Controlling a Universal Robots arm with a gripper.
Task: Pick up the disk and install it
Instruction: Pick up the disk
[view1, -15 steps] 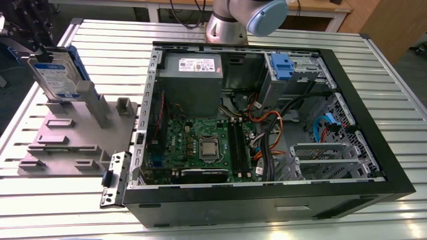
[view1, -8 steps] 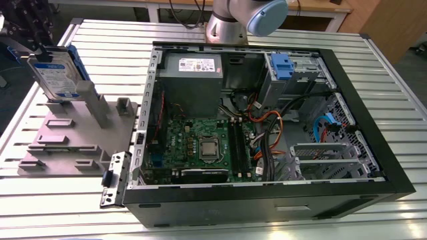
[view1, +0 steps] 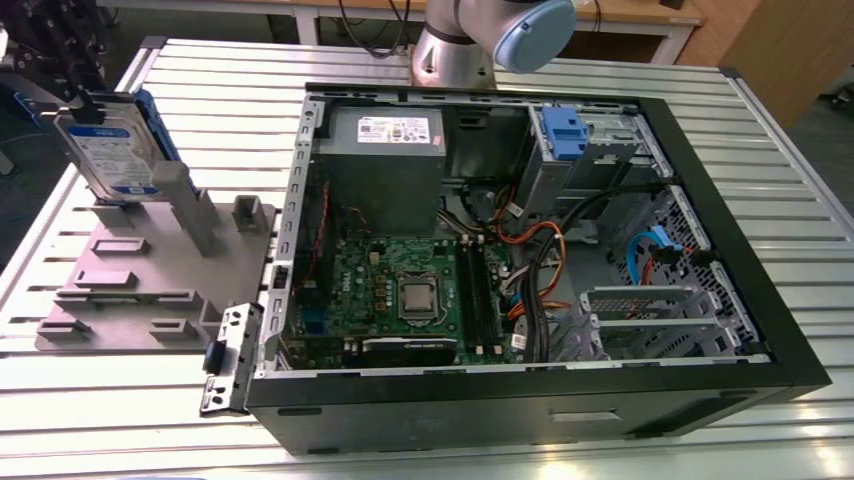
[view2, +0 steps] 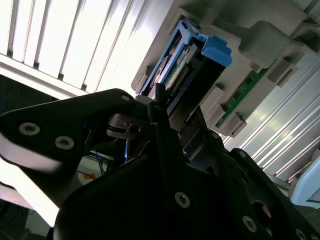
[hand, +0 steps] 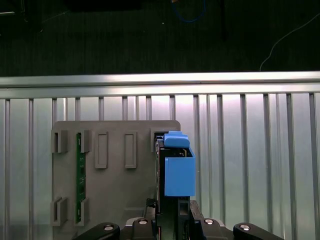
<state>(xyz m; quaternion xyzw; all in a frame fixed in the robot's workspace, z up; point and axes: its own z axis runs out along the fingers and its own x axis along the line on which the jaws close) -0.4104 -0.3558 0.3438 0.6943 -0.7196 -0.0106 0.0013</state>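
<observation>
Exterior view: one disk (view1: 110, 155) upright in one grey fixture (view1: 134, 268).

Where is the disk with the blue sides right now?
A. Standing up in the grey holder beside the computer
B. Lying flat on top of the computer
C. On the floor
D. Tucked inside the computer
A: the disk stands upright in the grey holder, outside the open computer case, on the exterior view's left of it.
</observation>
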